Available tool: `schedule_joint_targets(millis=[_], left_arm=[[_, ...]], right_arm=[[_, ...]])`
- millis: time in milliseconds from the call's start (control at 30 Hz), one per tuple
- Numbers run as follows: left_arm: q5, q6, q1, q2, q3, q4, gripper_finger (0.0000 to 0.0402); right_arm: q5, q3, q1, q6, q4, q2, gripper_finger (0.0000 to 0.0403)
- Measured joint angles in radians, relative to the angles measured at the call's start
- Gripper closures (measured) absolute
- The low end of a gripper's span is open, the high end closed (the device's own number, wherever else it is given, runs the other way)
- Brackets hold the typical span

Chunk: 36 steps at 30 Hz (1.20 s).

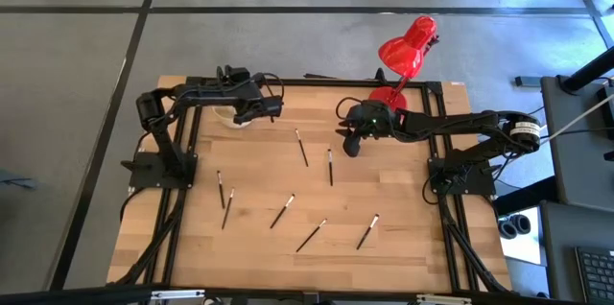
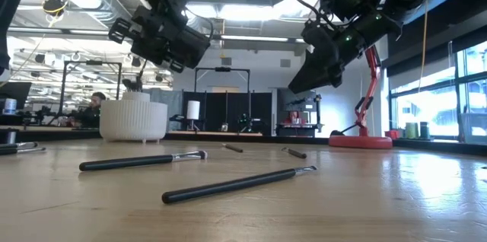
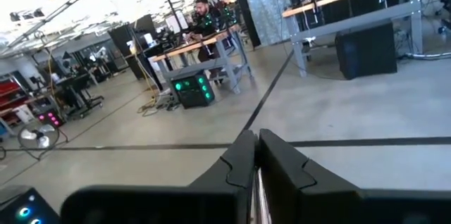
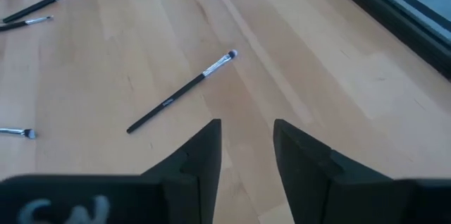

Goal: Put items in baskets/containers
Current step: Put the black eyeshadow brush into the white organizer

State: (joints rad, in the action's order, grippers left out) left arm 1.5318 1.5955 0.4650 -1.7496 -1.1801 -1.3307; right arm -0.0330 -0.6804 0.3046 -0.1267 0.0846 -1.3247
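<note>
The cream-white cup stands near the table's far left edge, partly under my left arm; in the low view the cup has dark brush ends sticking out of its top. My left gripper hovers just right of the cup, lifted and nearly shut. My right gripper is open and lifted above the table's far right part. One brush lies flat ahead of its fingers. Several more brushes lie flat across the middle and near part of the table. My left gripper has its two fingers nearly together. Only a pale sliver shows in the narrow gap, so what it has there, if anything, cannot be told. The gripper points about level and is lifted clear of the table.
A red desk lamp stands on its base at the far edge, close behind my right gripper. Black arm frames run along the left side and the right side. Beyond the table a person sits at a bench.
</note>
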Motion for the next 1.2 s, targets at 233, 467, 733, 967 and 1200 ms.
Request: schedule_joint_targets(millis=[233,467,733,967,1200], left_arm=[[-0.008,0.014,-0.027,0.0,0.0,0.0,0.0339],[-0.152,-0.022,-0.085,0.001,-0.01,0.002,0.0304],[-0.47,-0.387,-0.38,0.003,-0.014,0.3,0.0316],[-0.99,-0.748,-0.55,0.001,-0.014,0.734,0.0345],[-1.111,-0.661,-0.651,-0.093,-0.016,0.815,0.0347]], right_arm=[[0.003,0.0,0.0,0.001,0.0,0.0,0.0274],[0.01,0.0,0.0,0.028,-0.025,0.0,0.0274],[0.009,0.0,0.0,0.027,-0.048,0.0,0.0274],[0.05,-0.013,0.0,-0.005,-0.075,0.005,0.0274],[0.247,-0.048,-0.002,-0.12,-0.136,0.054,0.0274]])
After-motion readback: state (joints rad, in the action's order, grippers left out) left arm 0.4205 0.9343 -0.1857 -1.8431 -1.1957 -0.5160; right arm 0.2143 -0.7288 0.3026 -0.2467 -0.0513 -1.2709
